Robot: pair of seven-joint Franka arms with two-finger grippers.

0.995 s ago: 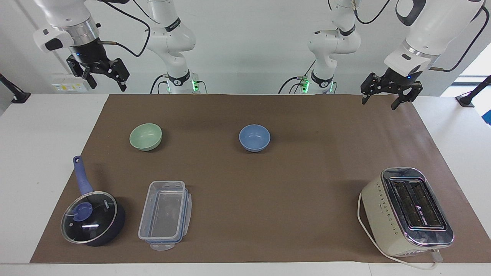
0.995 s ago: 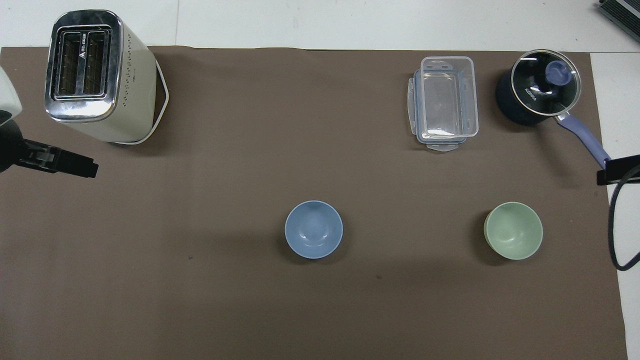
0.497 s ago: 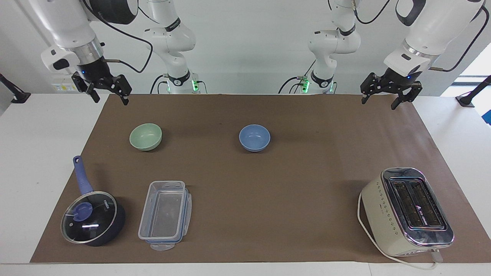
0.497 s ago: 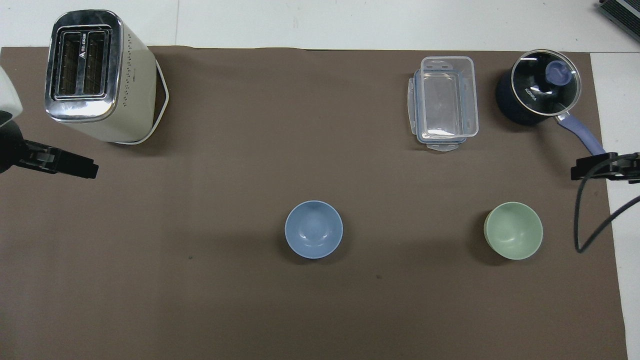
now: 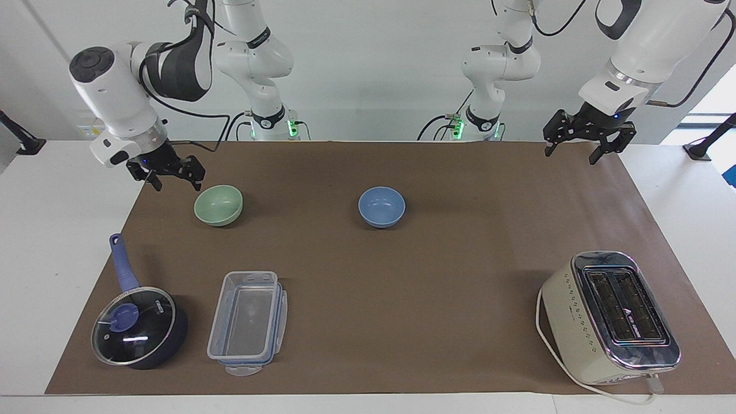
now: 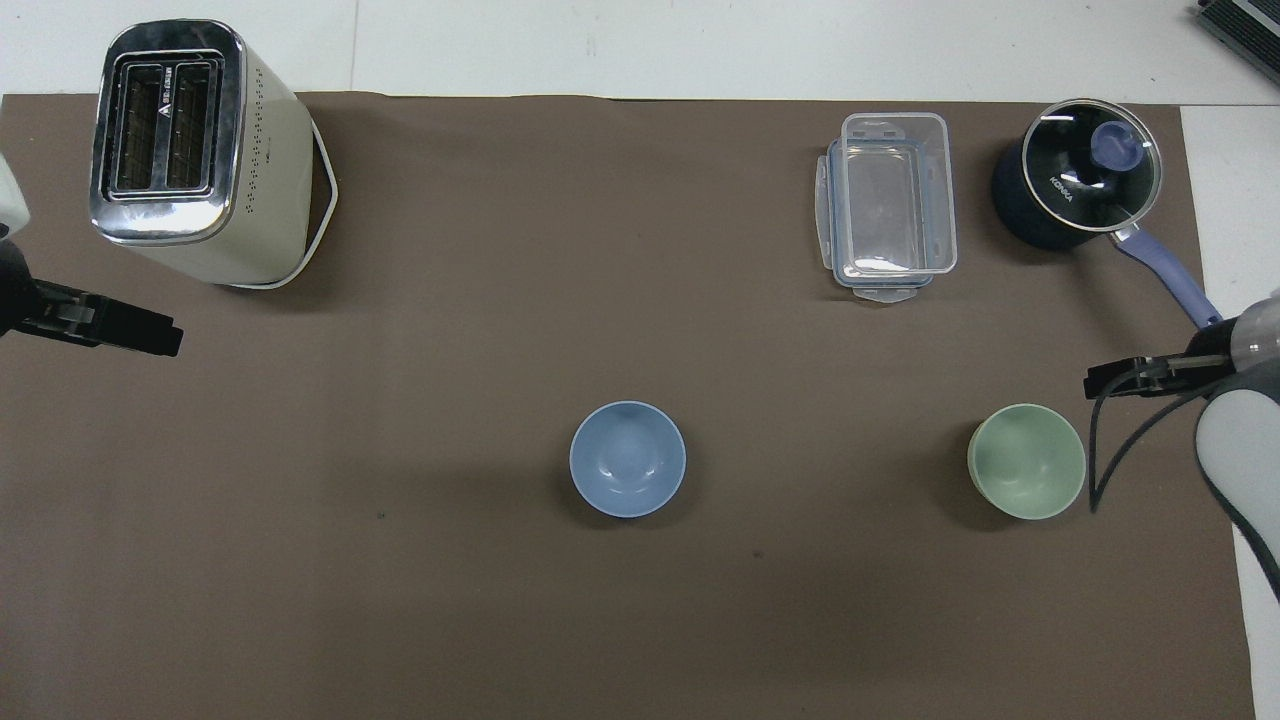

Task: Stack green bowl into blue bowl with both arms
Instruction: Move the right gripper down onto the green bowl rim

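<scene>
On the desk, green bowl sits toward the right arm's end; blue bowl mid-desk, well apart. Right end effector hangs beside green bowl, fingers spread, empty. Left end effector waits over mat edge, fingers spread, empty.

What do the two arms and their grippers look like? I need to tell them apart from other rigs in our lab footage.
Both arms are glossy white, rounded jointed segments with black joint bands and silver wrist rings. Black cables loop along them. The right gripper and left gripper are black, each with a small blue light at the wrist. Green lights glow at both bases.
</scene>
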